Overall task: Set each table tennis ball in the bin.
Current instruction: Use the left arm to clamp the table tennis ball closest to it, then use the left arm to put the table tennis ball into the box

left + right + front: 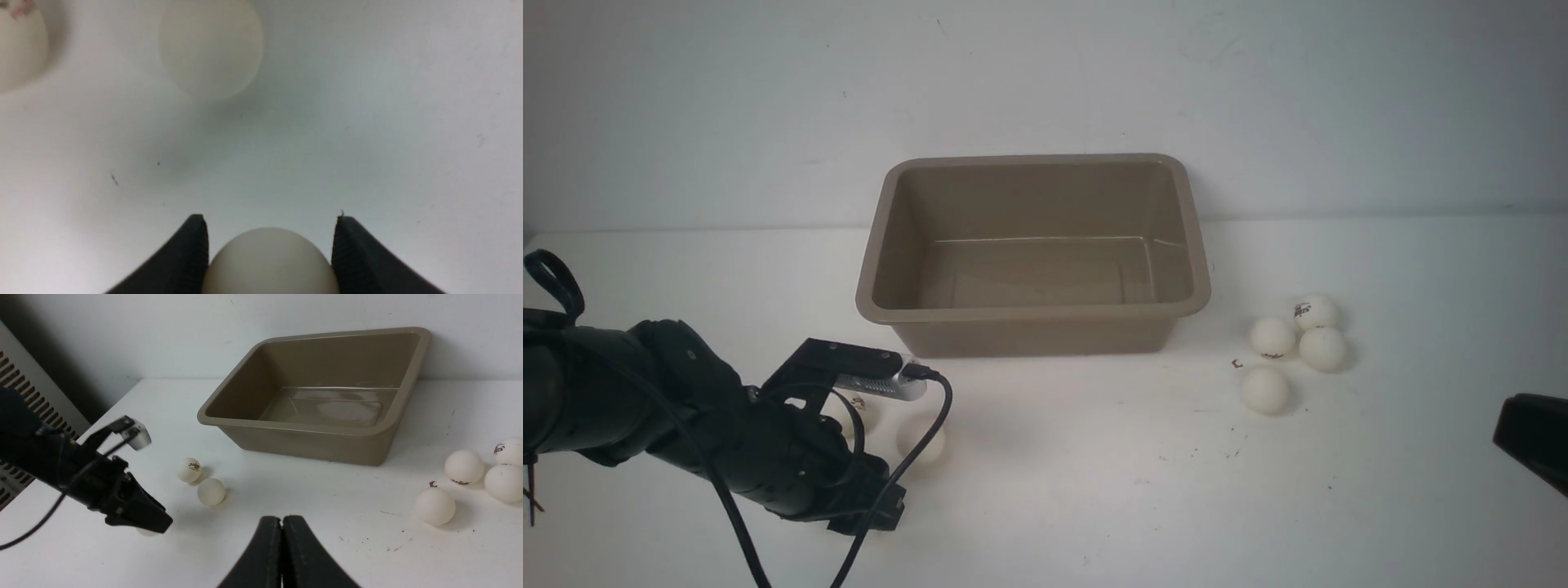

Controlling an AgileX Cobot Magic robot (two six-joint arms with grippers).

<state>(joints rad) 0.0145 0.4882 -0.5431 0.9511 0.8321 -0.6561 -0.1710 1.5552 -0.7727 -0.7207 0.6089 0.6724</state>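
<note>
The empty taupe bin (1031,311) (294,428) stands at the back middle of the white table. My left gripper (874,510) (269,222) is low over the table, front left of the bin, shut on a table tennis ball (269,265) that touches both pads. Two more balls (923,445) (862,410) lie just behind it, partly hidden by the arm; they also show in the right wrist view (211,491) (188,470). Several balls (1272,336) cluster right of the bin. My right gripper (282,518) is shut and empty, at the right edge (1535,437).
A white wall rises right behind the bin. The left arm's black cable (907,474) loops beside its wrist. A vented panel (24,388) stands off the table's left side. Small dark specks (1237,364) dot the table near the right cluster.
</note>
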